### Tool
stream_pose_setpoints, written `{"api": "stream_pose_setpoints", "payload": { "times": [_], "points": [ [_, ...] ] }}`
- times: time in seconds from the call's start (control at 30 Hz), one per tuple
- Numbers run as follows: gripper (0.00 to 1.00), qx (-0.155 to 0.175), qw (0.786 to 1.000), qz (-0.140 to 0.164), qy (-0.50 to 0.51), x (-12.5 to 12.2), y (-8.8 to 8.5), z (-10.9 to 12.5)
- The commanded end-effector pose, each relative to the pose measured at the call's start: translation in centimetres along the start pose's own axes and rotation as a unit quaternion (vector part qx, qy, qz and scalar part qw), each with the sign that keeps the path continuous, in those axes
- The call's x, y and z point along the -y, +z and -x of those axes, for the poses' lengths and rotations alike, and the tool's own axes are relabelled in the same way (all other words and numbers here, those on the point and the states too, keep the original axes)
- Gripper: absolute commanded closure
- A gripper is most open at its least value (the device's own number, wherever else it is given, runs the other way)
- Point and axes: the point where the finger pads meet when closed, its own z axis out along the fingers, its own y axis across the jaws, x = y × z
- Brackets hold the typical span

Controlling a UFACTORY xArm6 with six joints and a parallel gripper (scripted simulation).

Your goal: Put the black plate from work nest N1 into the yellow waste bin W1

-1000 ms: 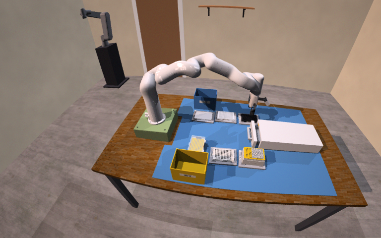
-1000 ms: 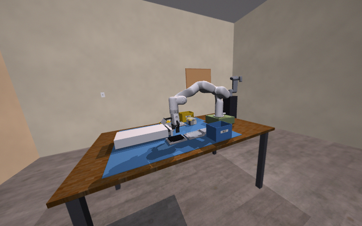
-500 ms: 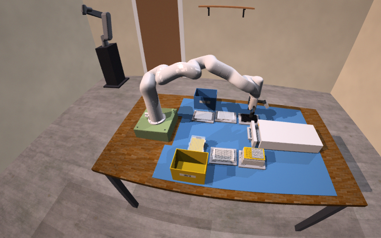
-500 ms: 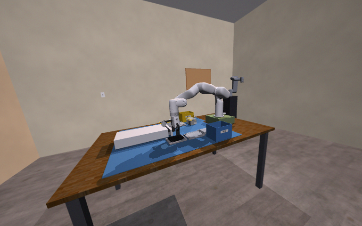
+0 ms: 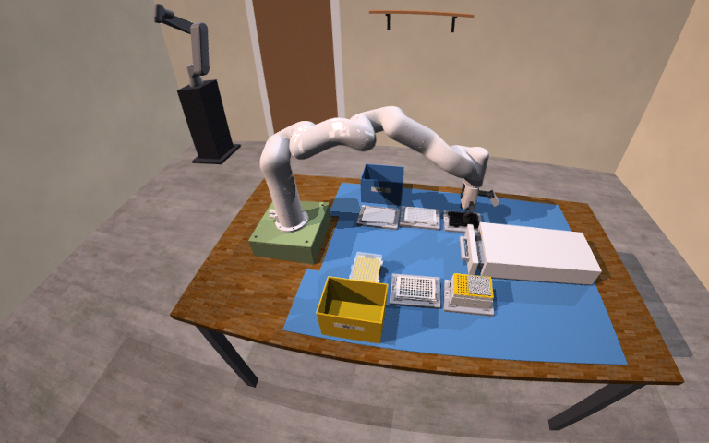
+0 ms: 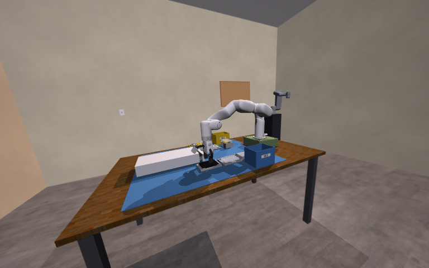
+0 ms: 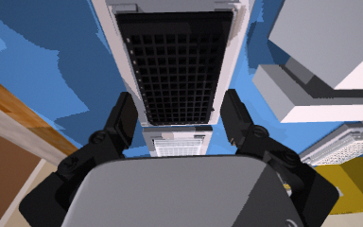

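Fingers of the gripper [image 7: 180,118] stand spread wide, 1 on each side of the black plate's [image 7: 176,71] near end, holding nothing. Plate lies flat in its gray nest [image 7: 112,52] on the blue mat [image 5: 470,323], long axis running straight away from the wrist camera. Yellow bin [image 5: 351,307] stands well apart; its label is too small to read.

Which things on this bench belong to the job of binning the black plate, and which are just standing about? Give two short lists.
Job:
black plate
nest N1
yellow bin
gripper, open, fingers either side of the plate

Standing about:
blue bin
cooler
tip box
clear plate
two white plates
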Motion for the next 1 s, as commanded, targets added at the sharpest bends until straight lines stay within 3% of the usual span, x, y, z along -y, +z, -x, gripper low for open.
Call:
{"api": "stream_pose_setpoints", "payload": {
  "times": [0.0, 0.97],
  "points": [
    [0.0, -0.003, 1.0, -0.001, 0.0, 0.1, -0.1, -0.2],
    [0.0, -0.003, 1.0, -0.001, 0.0, 0.1, 1.0, -0.2]
  ]
}}
